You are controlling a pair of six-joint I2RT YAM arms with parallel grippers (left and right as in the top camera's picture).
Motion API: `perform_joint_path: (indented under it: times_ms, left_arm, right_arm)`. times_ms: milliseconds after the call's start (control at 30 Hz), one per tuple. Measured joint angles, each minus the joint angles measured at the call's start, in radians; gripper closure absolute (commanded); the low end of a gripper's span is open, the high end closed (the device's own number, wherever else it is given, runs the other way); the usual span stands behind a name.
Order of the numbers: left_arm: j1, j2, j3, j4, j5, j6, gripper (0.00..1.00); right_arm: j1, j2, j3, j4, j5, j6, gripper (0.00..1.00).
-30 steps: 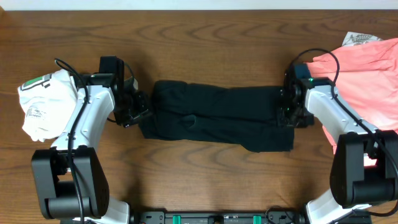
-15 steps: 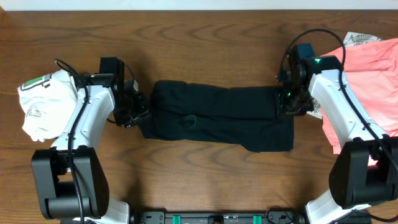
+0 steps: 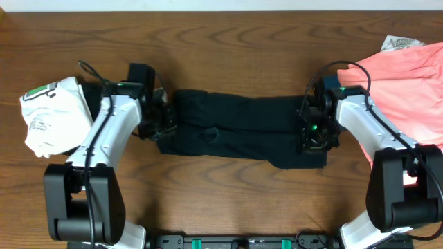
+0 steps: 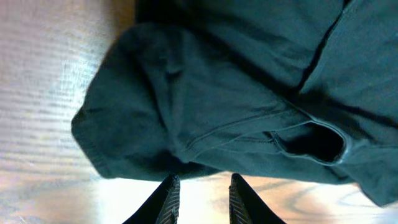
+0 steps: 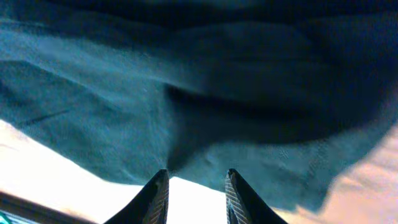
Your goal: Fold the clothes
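The left gripper (image 4: pixel 203 182) has narrowed over the last second and moved in toward 3 o'clock. Its jaws stand slightly apart with bare table (image 3: pixel 228 48) between them and the tips at the hem of the black shirt (image 3: pixel 242 128). The right gripper (image 5: pixel 196 177) has dropped toward 6 o'clock along the shirt's right end, jaws likewise a little apart and holding nothing. The shirt lies stretched across the table's middle. A white garment (image 3: pixel 48 114) sits at 9 o'clock and a pink garment (image 3: pixel 408 83) at 2 o'clock.
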Motion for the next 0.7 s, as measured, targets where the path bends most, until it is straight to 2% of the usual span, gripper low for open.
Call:
perform_joint_path:
  times_ms: [333,700]
  left_arm:
    - [-0.040,0.022,0.000,0.038,-0.102,0.002,0.72]
    - [-0.040,0.203,0.000,0.050,-0.123,0.001,0.72]
  right_arm:
    - [0.041,-0.010,-0.155,0.209,-0.049,0.021,0.70]
    - [0.041,-0.043,-0.198,0.254,-0.047,0.047,0.71]
